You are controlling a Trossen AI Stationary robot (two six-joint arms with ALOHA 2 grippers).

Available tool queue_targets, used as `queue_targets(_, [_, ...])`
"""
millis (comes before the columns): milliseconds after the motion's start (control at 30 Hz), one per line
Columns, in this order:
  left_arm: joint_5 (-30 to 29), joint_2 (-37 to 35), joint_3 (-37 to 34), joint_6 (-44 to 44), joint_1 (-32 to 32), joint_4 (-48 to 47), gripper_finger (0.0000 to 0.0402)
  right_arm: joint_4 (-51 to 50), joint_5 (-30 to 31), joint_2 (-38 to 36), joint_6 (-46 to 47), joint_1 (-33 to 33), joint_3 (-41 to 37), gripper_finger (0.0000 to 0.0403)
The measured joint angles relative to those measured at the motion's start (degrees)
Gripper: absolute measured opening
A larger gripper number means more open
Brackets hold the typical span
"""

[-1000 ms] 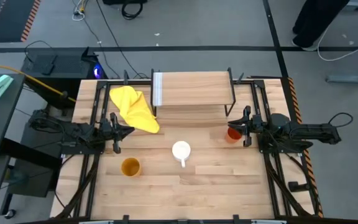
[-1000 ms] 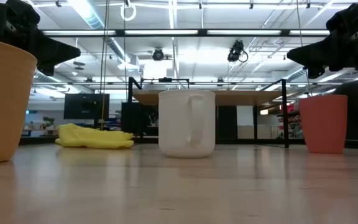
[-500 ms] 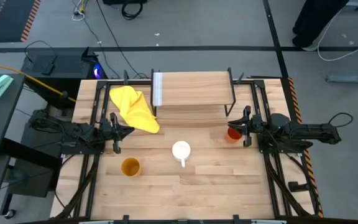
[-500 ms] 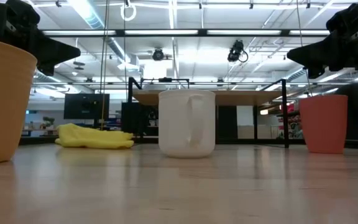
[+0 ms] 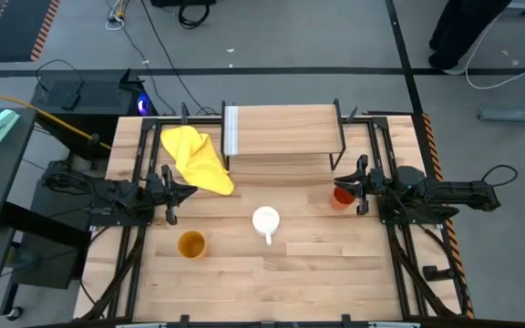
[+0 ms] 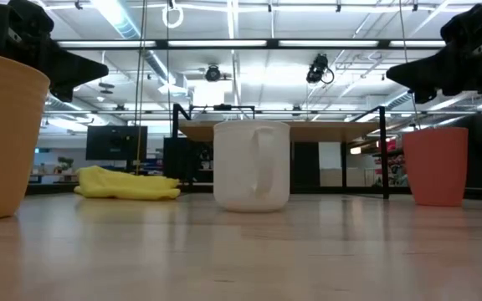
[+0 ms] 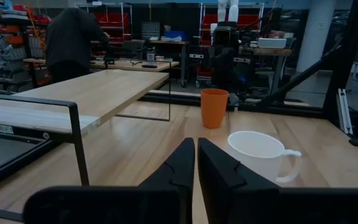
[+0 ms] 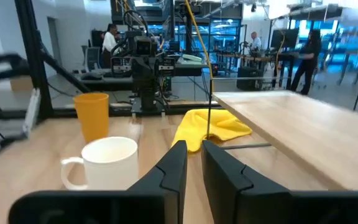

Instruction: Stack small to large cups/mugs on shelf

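The shelf (image 5: 285, 130) stands at the table's far side, its white strip (image 5: 231, 130) at its left end. The white mug (image 5: 265, 220) stands mid-table with its handle toward the near edge. An orange-red cup (image 5: 341, 197) stands to the mug's right, a yellow-orange cup (image 5: 191, 244) to its near left. My left gripper (image 5: 179, 192) hovers shut at the left, beside the yellow cloth (image 5: 197, 159). My right gripper (image 5: 351, 187) hovers slightly open just above the orange-red cup (image 6: 435, 165), clear of its rim.
The yellow cloth (image 6: 128, 184) lies crumpled by the shelf's left legs. Black rails run along both table sides under the arms. Bare wood lies between the mug (image 7: 258, 155) and the near edge. People stand in the room beyond (image 7: 73, 43).
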Motion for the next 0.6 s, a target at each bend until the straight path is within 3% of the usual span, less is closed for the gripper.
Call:
queue_targets(100, [0.0, 0.0, 0.0, 0.0, 0.0, 0.0, 0.003, 0.0, 0.0, 0.0, -5.0, 0.0, 0.0, 0.0058])
queue_targets(400, [0.0, 0.0, 0.0, 0.0, 0.0, 0.0, 0.0033, 0.1, 0.0, 0.0, -4.4, 0.0, 0.0, 0.0058])
queue_targets(600, [0.0, 0.0, 0.0, 0.0, 0.0, 0.0, 0.0024, 1.6, 0.0, 0.0, 9.5, 0.0, 0.0, 0.0058])
